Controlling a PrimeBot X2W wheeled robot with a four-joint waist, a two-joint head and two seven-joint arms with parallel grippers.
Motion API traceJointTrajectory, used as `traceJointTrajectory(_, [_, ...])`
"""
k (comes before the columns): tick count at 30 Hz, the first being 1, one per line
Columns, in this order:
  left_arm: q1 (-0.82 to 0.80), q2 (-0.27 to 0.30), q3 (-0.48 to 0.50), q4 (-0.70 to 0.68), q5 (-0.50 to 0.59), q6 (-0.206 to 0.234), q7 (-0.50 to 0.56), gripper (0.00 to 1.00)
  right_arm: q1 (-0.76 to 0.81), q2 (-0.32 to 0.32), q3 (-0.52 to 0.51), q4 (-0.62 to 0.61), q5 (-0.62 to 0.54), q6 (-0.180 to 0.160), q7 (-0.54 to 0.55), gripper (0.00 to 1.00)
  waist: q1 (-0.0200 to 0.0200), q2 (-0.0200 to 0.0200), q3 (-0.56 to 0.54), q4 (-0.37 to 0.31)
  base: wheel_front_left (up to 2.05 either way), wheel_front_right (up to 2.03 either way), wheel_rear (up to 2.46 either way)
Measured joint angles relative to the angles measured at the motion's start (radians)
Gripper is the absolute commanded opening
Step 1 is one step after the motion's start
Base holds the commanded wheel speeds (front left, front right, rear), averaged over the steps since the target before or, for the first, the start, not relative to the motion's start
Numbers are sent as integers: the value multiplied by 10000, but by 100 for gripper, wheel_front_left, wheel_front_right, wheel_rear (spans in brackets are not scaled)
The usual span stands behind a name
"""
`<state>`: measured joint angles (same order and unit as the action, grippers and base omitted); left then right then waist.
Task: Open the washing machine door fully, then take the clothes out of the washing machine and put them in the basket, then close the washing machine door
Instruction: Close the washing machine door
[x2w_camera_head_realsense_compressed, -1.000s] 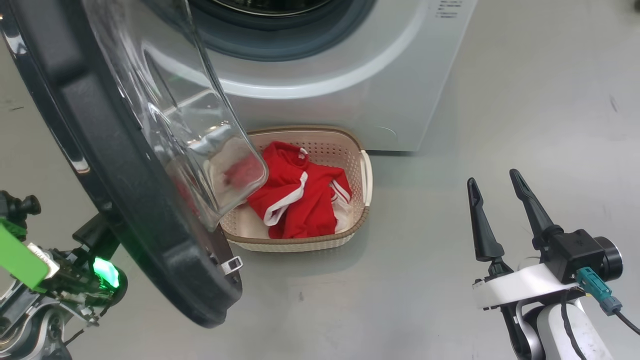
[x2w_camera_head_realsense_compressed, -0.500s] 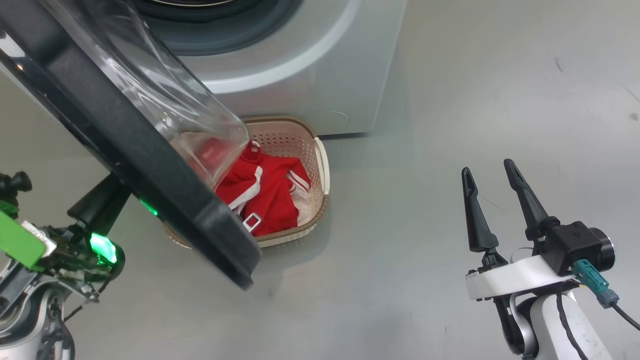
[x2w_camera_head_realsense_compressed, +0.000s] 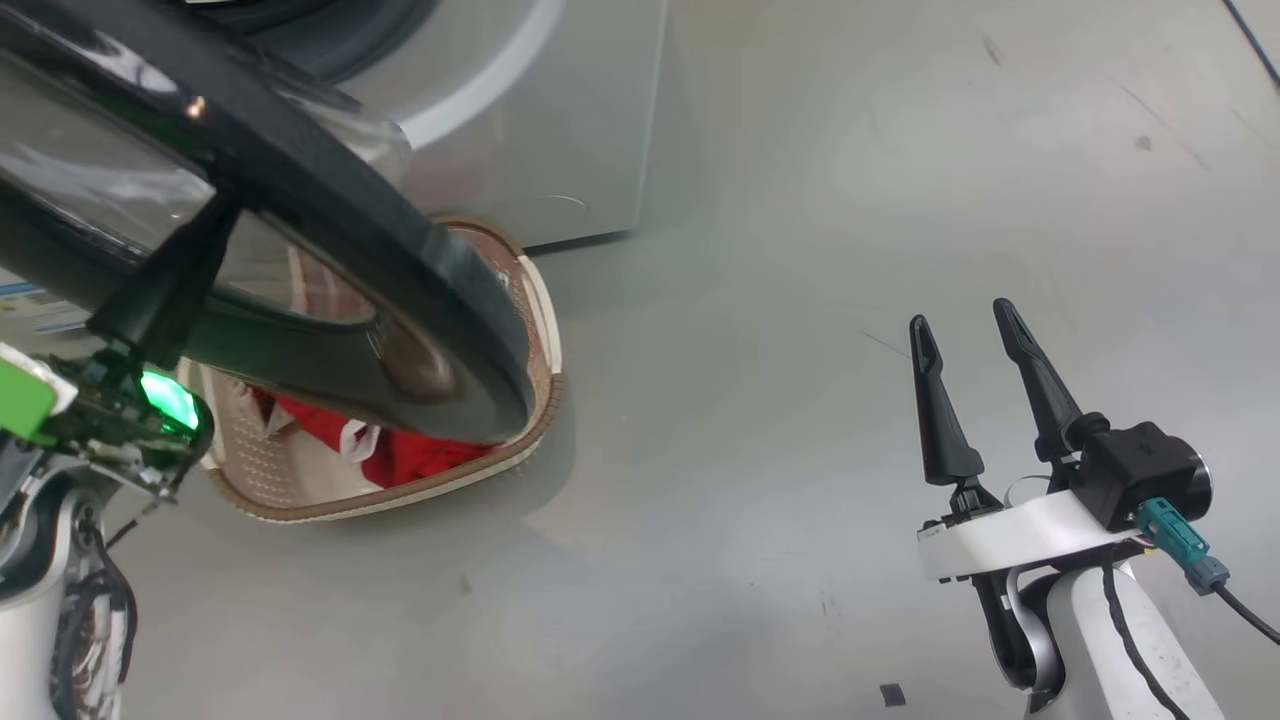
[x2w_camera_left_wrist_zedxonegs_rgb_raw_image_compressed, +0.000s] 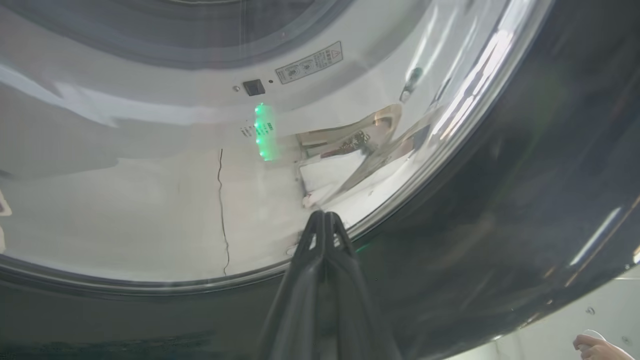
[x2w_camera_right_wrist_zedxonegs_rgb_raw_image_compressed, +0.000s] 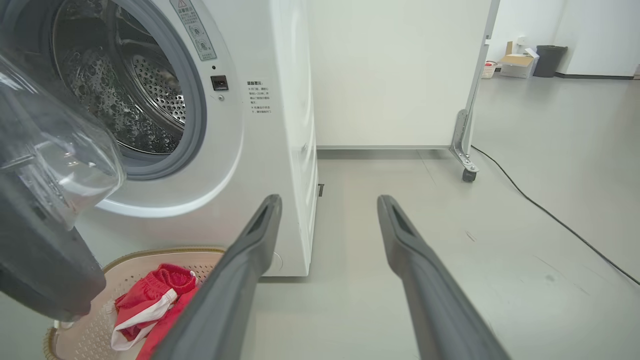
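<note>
Right arm (x2w_camera_head_realsense_compressed: 1085, 625): white forearm and bracket (x2w_camera_head_realsense_compressed: 1010, 535), black camera block (x2w_camera_head_realsense_compressed: 1140, 470), teal plug (x2w_camera_head_realsense_compressed: 1172, 540) on a black cable (x2w_camera_head_realsense_compressed: 1250, 620), two long tapered dark fingers (x2w_camera_head_realsense_compressed: 935, 420). Left arm (x2w_camera_head_realsense_compressed: 30, 600): pale forearm, black cables (x2w_camera_head_realsense_compressed: 95, 620), a glowing green light (x2w_camera_head_realsense_compressed: 165, 398) and a bright green tab (x2w_camera_head_realsense_compressed: 20, 400).

Bright, even light; glare on washing machine door (x2w_camera_left_wrist_zedxonegs_rgb_raw_image_compressed: 450, 210); soft shadows.

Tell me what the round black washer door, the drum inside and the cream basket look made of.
Round glossy black washing machine door: looks like polished plastic, with sharp reflections; its bulging clear window is probably glass. Perforated drum: bare metal, likely stainless steel, shiny with punched holes. Cream perforated basket: moulded plastic, matte, with a brown woven-look rim.
</note>
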<state>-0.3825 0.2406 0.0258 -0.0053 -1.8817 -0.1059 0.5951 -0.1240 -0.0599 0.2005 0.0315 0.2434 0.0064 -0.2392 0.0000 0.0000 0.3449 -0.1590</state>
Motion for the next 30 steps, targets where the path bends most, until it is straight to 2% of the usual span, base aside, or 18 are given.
traceJointTrajectory(19, [-2473,50,163,1058,1091,677,-1160,0,-622,104,288,314,382,33,-86,100,0,0,897,-1539,0,0,0])
traceJointTrajectory(30, [-3621,313,150,2006,1783,934,-1699,0,-990,140,380,510,585,98,-127,100,0,0,1243,-2187,0,0,0])
